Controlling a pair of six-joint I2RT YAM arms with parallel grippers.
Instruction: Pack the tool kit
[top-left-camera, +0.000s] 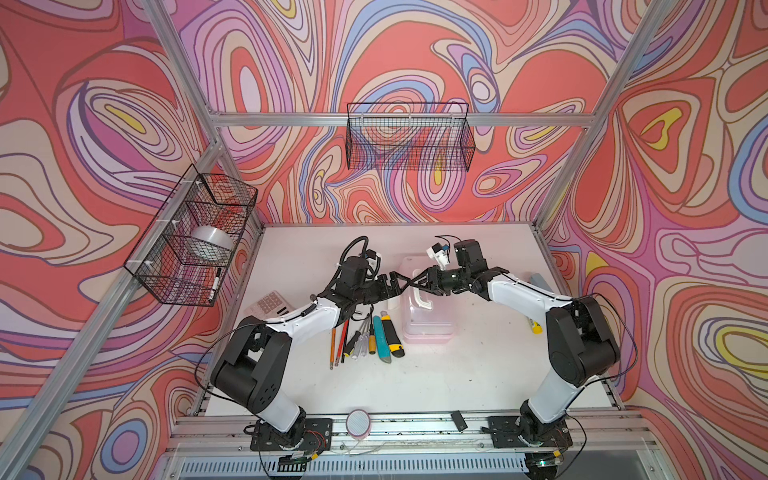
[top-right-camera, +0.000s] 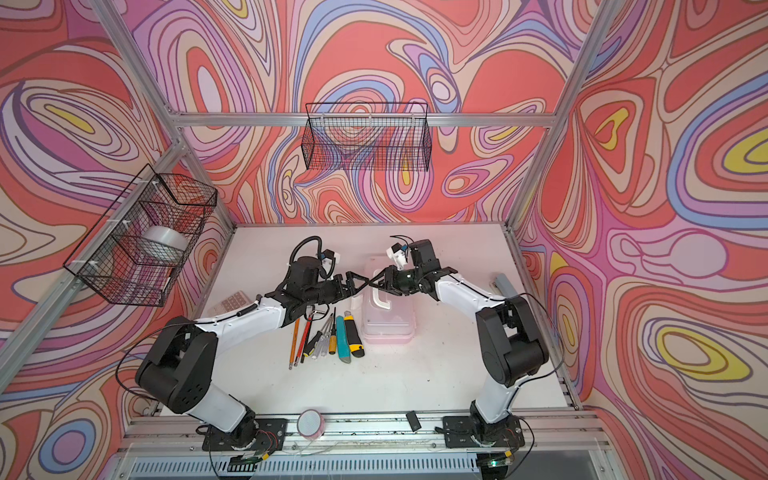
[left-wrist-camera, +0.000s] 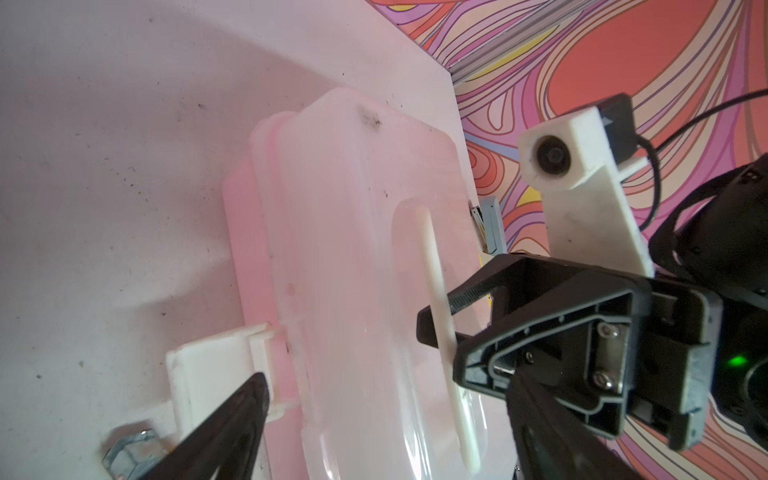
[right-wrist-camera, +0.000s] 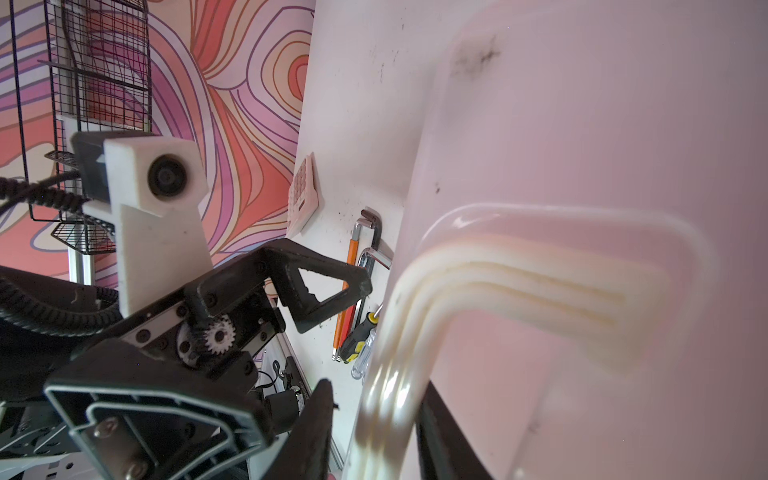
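swirling red, pink and lilac patterns cover the walls around a white bench (top-left-camera: 457, 374). the tool kit case (top-left-camera: 430, 324) lies on this bench a little right of the middle, flat on its base. its long axis runs from near to far. the translucent lid (left-wrist-camera: 353, 208) is down on it. the white handle (left-wrist-camera: 432, 266) sits on the lid and runs along the same axis. a white latch (left-wrist-camera: 216, 365) stands out from the left long side of the case.

the right tool (left-wrist-camera: 438, 318) reaches in from the right and is narrow, closed on the white handle with one finger on each side of it. the left tool (top-left-camera: 404, 282) reaches in from the left and is wide. in the left wrist view one finger (left-wrist-camera: 237, 415) is just beside the latch and the other is on the other side of the handle. i cannot tell if they touch the case. in both top views the tips of the two tools cross above the case.

loose pieces lie in a row on the bench just left of the case, all with long axes near to far. the utility knife (top-left-camera: 392, 336) is closest to the case, then the teal tool (top-left-camera: 380, 338), the screwdrivers (top-left-camera: 364, 345) and the hex keys (top-left-camera: 334, 345). a calculator (top-left-camera: 268, 305) lies further left, partly under the left arm.
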